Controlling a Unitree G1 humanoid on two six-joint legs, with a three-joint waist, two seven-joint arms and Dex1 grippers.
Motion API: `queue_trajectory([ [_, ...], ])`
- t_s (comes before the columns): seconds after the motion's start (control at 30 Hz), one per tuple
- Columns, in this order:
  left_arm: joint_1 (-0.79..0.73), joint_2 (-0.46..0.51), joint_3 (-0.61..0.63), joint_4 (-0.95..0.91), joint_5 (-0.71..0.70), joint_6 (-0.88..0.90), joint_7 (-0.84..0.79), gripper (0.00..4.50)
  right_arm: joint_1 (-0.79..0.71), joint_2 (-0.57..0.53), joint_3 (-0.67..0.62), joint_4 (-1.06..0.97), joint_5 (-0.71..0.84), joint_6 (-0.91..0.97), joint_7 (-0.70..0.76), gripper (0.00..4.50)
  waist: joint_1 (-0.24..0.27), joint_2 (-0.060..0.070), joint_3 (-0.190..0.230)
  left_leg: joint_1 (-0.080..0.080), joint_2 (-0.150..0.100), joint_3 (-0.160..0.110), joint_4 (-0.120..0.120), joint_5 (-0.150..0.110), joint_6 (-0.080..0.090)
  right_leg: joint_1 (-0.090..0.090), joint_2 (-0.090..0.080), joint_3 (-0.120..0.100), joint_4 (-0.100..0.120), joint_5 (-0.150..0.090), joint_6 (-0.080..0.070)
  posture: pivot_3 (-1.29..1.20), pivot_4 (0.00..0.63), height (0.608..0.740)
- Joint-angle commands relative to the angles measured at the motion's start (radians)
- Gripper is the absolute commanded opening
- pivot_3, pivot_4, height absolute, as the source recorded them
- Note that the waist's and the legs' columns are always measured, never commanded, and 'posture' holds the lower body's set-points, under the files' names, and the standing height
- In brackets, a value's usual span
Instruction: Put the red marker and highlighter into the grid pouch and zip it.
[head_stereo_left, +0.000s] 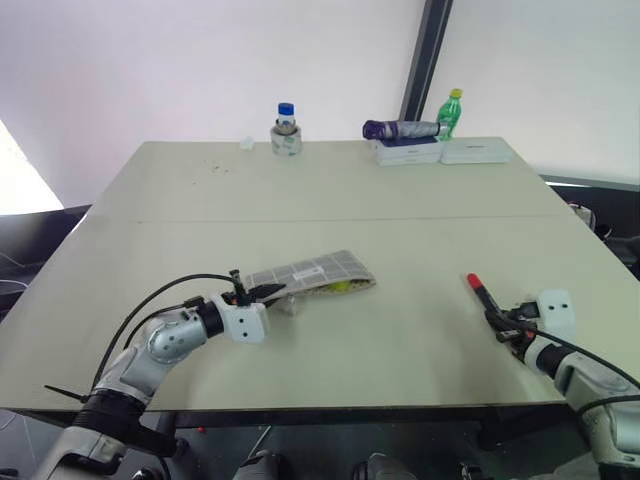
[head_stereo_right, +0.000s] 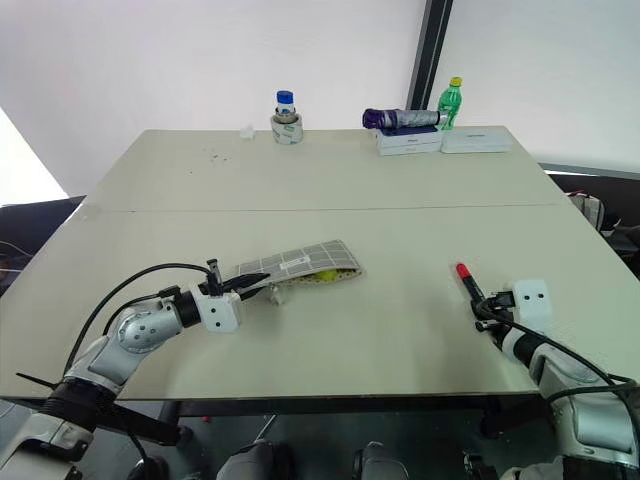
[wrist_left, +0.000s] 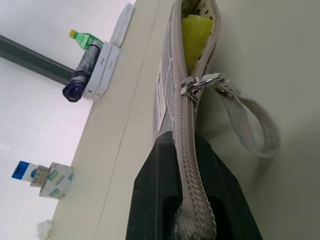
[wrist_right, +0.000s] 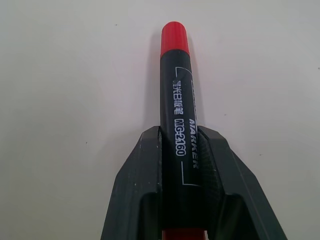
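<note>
Right wrist view shows you the right hand (wrist_right: 182, 165) with its two black fingers (wrist_right: 140, 190) closed against the black barrel of the red marker (wrist_right: 177, 115). The marker's red cap points away from the wrist, over the bare worktop (wrist_right: 60, 100). In the left eye view you find this hand (head_stereo_left: 503, 322) near the right edge of the worktop, with the marker's red tip (head_stereo_left: 473, 281) angled toward the far side.

In the left wrist view, the left hand (wrist_left: 192, 200) is clamped shut on the zipper edge of the grid pouch (wrist_left: 165, 95). The pouch mouth is open at the far end, and the highlighter (wrist_left: 196, 35) sits inside it, its yellow body visible between the lips. The zipper pull (wrist_left: 192, 86) rests partway along the edge, with a fabric loop (wrist_left: 250, 120) trailing from it onto the worktop.

In the left eye view, the pouch (head_stereo_left: 310, 272) lies left of centre, well apart from the marker.
</note>
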Motion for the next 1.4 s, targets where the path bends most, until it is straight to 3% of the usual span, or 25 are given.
queue_trajectory([
  [0.03,-0.007,0.004,0.015,-0.035,-0.003,-0.005,0.017,0.00,0.013,-0.033,0.117,-0.166,0.022,-0.145,0.189,0.43,-0.002,0.000,0.000,0.000,0.000,0.000,0.000,0.000,0.000,0.000,0.000,0.000,0.000,0.000,0.000,0.00,0.150,0.740],
  [0.2,-0.024,-0.007,0.008,-0.027,-0.001,-0.001,0.015,0.00,0.033,-0.082,0.254,-0.360,0.086,-0.123,0.348,0.43,0.001,0.000,0.000,0.000,0.000,0.000,0.000,0.000,0.000,-0.001,0.000,0.000,0.000,0.000,0.000,0.00,0.150,0.740],
  [0.27,-0.032,-0.014,0.005,-0.025,0.001,0.003,0.015,0.00,0.014,-0.078,0.295,-0.395,0.101,-0.092,0.340,0.43,0.005,-0.001,0.000,0.000,0.000,-0.001,0.001,0.000,0.000,0.000,0.000,-0.001,0.000,0.000,0.000,0.00,0.150,0.740],
  [0.47,-0.045,-0.030,-0.002,-0.034,0.003,0.009,0.008,0.00,-0.109,-0.070,0.441,-0.294,-0.043,-0.140,0.310,0.43,0.001,-0.001,0.000,-0.001,0.000,-0.001,0.003,-0.001,0.001,0.001,-0.001,-0.001,0.000,0.000,0.000,0.00,0.150,0.740],
  [0.8,-0.025,-0.008,0.003,-0.058,0.000,0.001,0.000,0.00,-0.281,-0.005,0.499,-0.133,-0.109,-0.144,0.283,0.43,0.001,-0.001,0.000,-0.001,0.000,0.000,0.002,-0.001,0.001,0.000,0.000,-0.001,0.000,0.000,0.000,0.00,0.150,0.740],
  [1.0,-0.026,-0.013,-0.009,-0.098,0.003,0.015,-0.016,0.00,-0.417,-0.005,0.588,-0.082,-0.259,-0.130,0.224,0.43,-0.001,-0.001,0.001,-0.001,0.000,0.001,0.002,-0.001,0.001,-0.001,0.000,-0.001,0.000,0.000,0.000,0.00,0.150,0.740],
  [1.1,-0.044,-0.021,-0.018,-0.124,-0.012,0.040,-0.040,0.00,-0.500,-0.027,0.690,-0.069,-0.400,-0.179,0.228,0.43,-0.003,0.000,0.001,-0.001,0.000,0.001,0.002,-0.001,0.001,-0.002,-0.001,-0.001,0.001,0.000,0.000,0.00,0.150,0.740],
  [1.4,-0.064,-0.034,-0.033,-0.153,-0.039,0.072,-0.101,0.00,-0.631,-0.021,0.814,-0.014,-0.546,-0.273,0.315,0.43,-0.001,-0.001,0.001,-0.002,0.000,0.003,0.002,0.001,-0.001,-0.002,0.000,-0.001,0.001,0.000,0.000,0.00,0.150,0.740],
])
